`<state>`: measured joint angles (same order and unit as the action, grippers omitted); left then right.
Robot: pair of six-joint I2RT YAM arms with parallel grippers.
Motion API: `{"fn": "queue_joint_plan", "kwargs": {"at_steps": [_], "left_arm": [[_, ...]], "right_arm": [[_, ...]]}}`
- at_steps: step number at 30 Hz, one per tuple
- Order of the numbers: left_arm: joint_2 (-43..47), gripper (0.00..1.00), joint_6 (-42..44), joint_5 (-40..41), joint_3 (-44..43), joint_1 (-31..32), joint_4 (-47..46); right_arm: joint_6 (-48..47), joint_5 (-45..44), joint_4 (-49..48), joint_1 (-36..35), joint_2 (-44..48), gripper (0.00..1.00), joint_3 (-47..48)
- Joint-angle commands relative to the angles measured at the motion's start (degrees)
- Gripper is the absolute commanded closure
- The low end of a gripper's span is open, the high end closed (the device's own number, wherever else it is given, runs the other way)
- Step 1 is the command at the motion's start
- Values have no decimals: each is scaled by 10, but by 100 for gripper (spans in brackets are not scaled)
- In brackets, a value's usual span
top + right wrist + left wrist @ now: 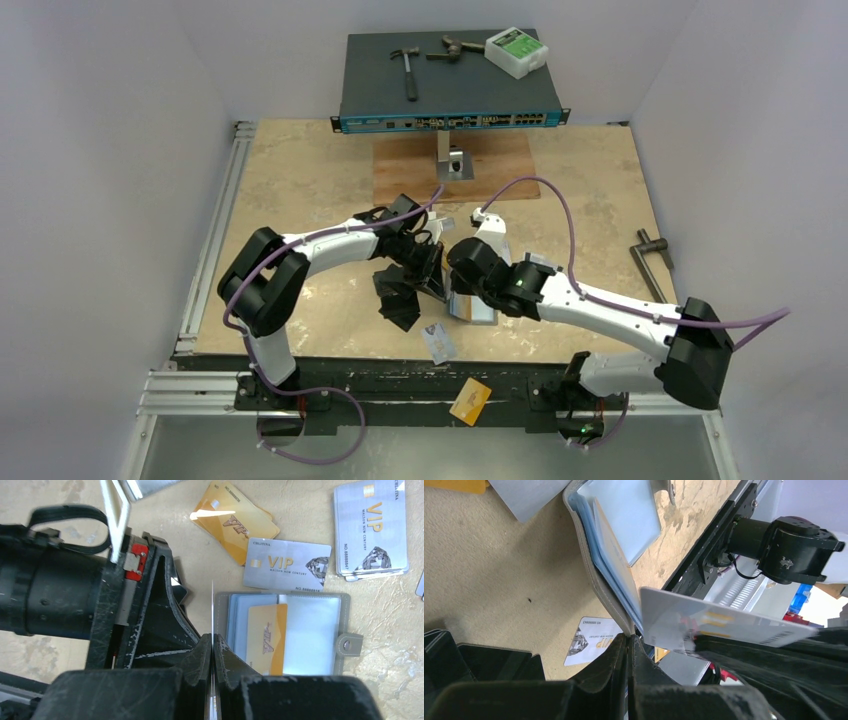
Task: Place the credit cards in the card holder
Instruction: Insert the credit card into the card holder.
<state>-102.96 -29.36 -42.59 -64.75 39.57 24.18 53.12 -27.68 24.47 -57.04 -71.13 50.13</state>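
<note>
A stray orange card [470, 400] lies on the front rail [350, 385], with a loose silver card [438, 343] just beyond it. Further in, the card holder [310, 630] lies open with a tucked orange card [267, 637] in one sleeve. The left gripper [629, 639] seems pinched on the holder's grey cover edge. The right gripper [212, 640] is clamped on a white card [704, 622], whose corner is against the bluish sleeves. More VIP cards [287, 565] lie past the holder.

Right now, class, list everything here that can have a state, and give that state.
card holder: open, one cover pinched.
left gripper: shut on the card holder's cover.
silver card: held on edge beside the holder, not inserted.
right gripper: shut on the silver card.
gold card: tucked in a holder sleeve.
loose VIP card: lying flat outside the holder.
</note>
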Motion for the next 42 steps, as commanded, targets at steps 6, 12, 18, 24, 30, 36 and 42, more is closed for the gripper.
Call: {"fn": "queue_joint_plan", "kwargs": {"at_steps": [6, 12, 18, 24, 30, 36, 42], "left_arm": [[17, 100, -17, -25, 6, -7, -26], [15, 100, -18, -28, 6, -7, -27], [15, 100, -17, -32, 7, -7, -28], [16, 100, -16, -34, 8, -7, -29], [18, 100, -16, -36, 9, -8, -30], [21, 100, -15, -38, 10, -9, -33], [21, 100, -16, -40, 10, -9, -33]], "right_arm": [[29, -64, 10, -18, -18, 100, -6], [36, -68, 13, -18, -5, 100, -13], [37, -67, 14, -17, -7, 100, -14], [30, -57, 6, -17, 13, 100, -12], [23, -50, -5, -17, 14, 100, -14], [14, -52, -3, -17, -2, 100, -10], [10, -56, 1, -18, -8, 100, -11]]}}
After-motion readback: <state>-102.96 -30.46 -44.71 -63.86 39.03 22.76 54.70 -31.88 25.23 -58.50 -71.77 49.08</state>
